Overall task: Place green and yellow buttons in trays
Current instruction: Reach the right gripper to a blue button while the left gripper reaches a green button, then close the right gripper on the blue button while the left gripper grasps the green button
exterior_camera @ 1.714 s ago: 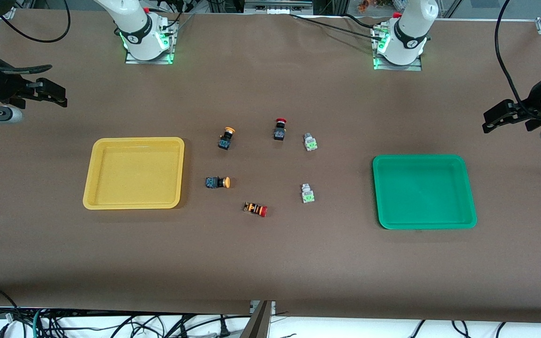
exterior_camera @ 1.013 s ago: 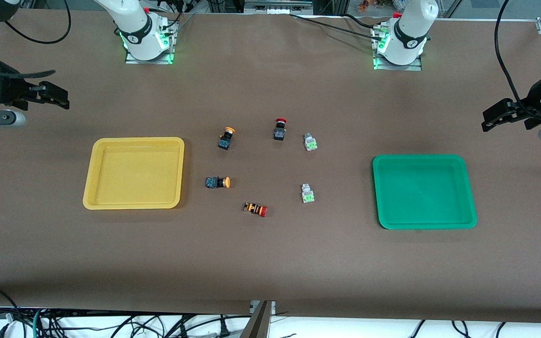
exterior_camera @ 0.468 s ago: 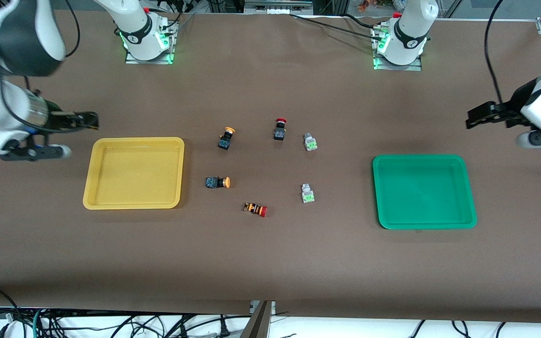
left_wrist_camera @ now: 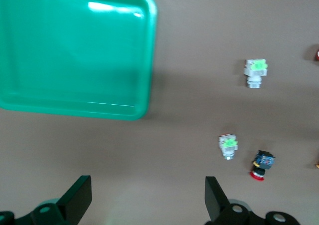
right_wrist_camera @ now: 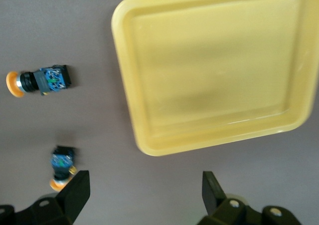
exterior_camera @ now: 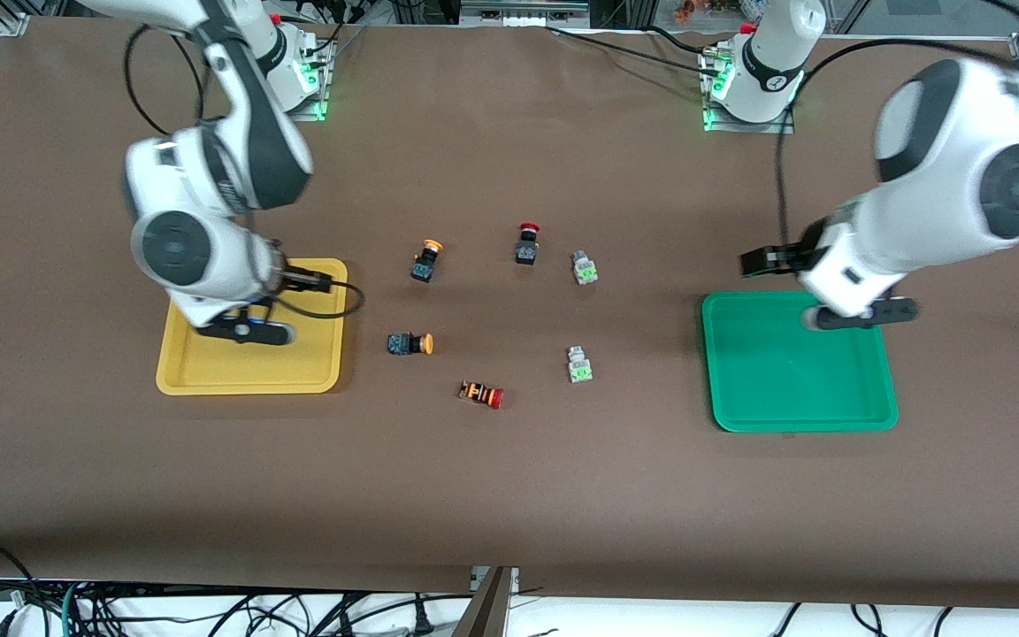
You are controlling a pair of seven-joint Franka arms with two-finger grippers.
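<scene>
From the front camera, six small switches lie in the middle of the table between two trays. The yellow tray (exterior_camera: 310, 376) sits toward the right arm's end, the green tray (exterior_camera: 797, 402) toward the left arm's end. Both trays hold nothing. The two yellow buttons (exterior_camera: 426, 259) (exterior_camera: 409, 343) lie on the yellow tray's side of the cluster, the two green buttons (exterior_camera: 584, 267) (exterior_camera: 578, 364) on the green tray's side. A black switch with a red cap (exterior_camera: 526, 243) and an orange-striped switch (exterior_camera: 481, 394) lie among them. The right gripper (exterior_camera: 319, 283) hangs over the yellow tray's inner edge, pointing at the cluster. The left gripper (exterior_camera: 755, 262) hangs over bare table beside the green tray's corner, so each arm is nearer its own colour.

In the left wrist view, the left gripper's fingers (left_wrist_camera: 77, 201) stand wide apart and empty. Both green buttons (left_wrist_camera: 255, 73) (left_wrist_camera: 228, 145) lie ahead of them toward the table's middle, each long axis running roughly along the reach, though blur makes that uncertain.

In the right wrist view, the right gripper's fingers (right_wrist_camera: 75, 192) are also spread and empty. One yellow button (right_wrist_camera: 61, 166) lies just ahead of one finger; the other (right_wrist_camera: 40, 80) lies on its side farther out, its long axis roughly crosswise to the reach.
</scene>
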